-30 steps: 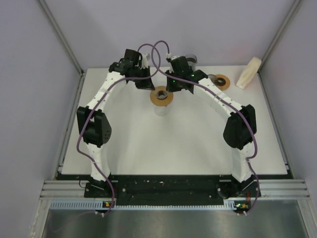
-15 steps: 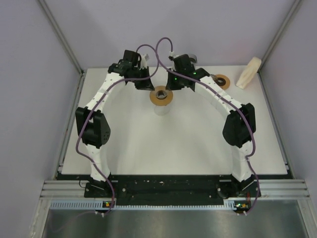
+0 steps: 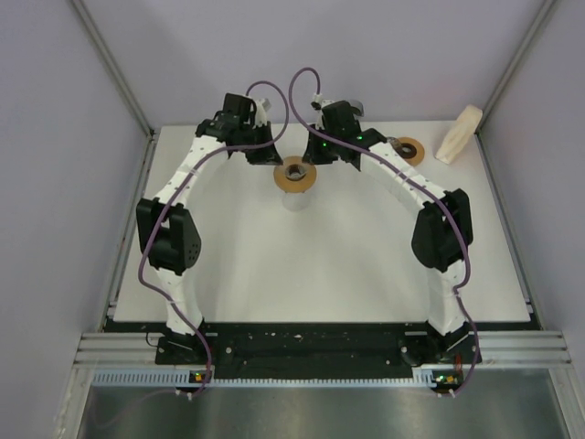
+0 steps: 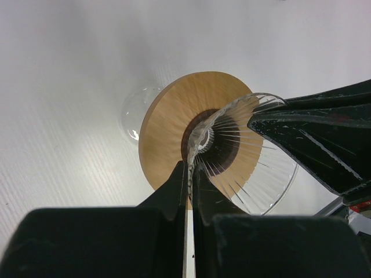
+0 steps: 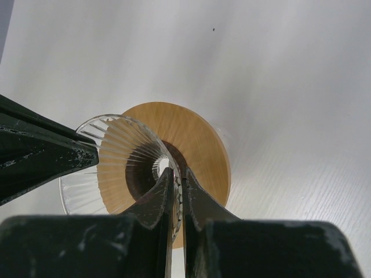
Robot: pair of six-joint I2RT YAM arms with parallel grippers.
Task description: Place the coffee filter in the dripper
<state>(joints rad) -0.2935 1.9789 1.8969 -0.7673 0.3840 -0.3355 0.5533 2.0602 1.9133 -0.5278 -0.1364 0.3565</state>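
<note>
The dripper point(image 3: 295, 176), a ribbed clear glass cone in a round wooden collar, stands at the back middle of the table. My left gripper point(image 3: 272, 155) is shut on its glass rim from the left. My right gripper point(image 3: 320, 155) is shut on the rim from the right. In the left wrist view the left gripper point(image 4: 190, 166) pinches the thin glass edge of the dripper point(image 4: 168, 119). In the right wrist view the right gripper point(image 5: 175, 175) pinches the opposite edge of the dripper point(image 5: 200, 142). The cream coffee filter point(image 3: 459, 133) lies at the back right corner, away from both grippers.
A small wooden ring with a dark middle point(image 3: 409, 150) lies right of the right arm. Clear glass point(image 4: 134, 113) shows under the dripper's collar. Grey walls point(image 3: 82, 110) close in the white table point(image 3: 302, 274) on three sides.
The right gripper has closed on the dripper's rim. Both arms and the dripper have shifted slightly to the left.
</note>
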